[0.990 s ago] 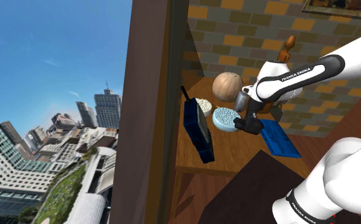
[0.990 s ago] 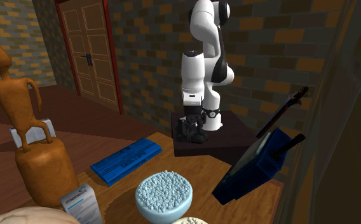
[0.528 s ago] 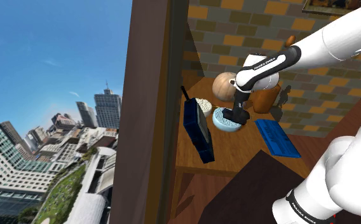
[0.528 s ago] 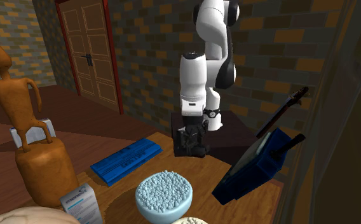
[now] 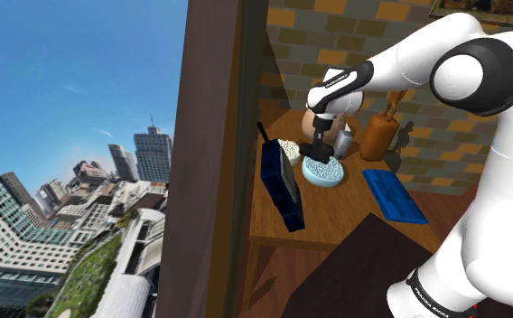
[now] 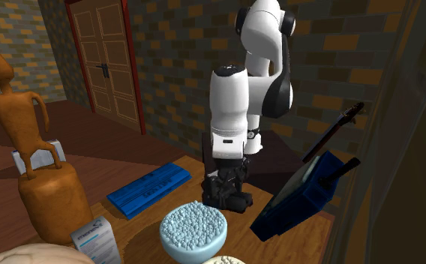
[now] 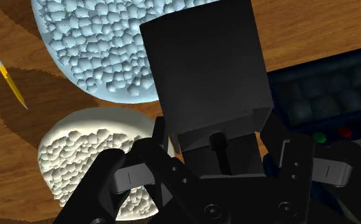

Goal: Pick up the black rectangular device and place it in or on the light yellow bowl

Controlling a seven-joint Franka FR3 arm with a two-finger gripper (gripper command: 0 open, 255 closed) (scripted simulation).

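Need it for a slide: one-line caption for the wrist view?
Gripper holds the black device over the pale blue bowl's edge, near the cream bowl.

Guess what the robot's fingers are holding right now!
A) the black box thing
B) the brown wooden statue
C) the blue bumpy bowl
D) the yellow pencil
A: in the wrist view the black rectangular device sits clasped between the two fingers, while the pencil lies apart from them on the table.
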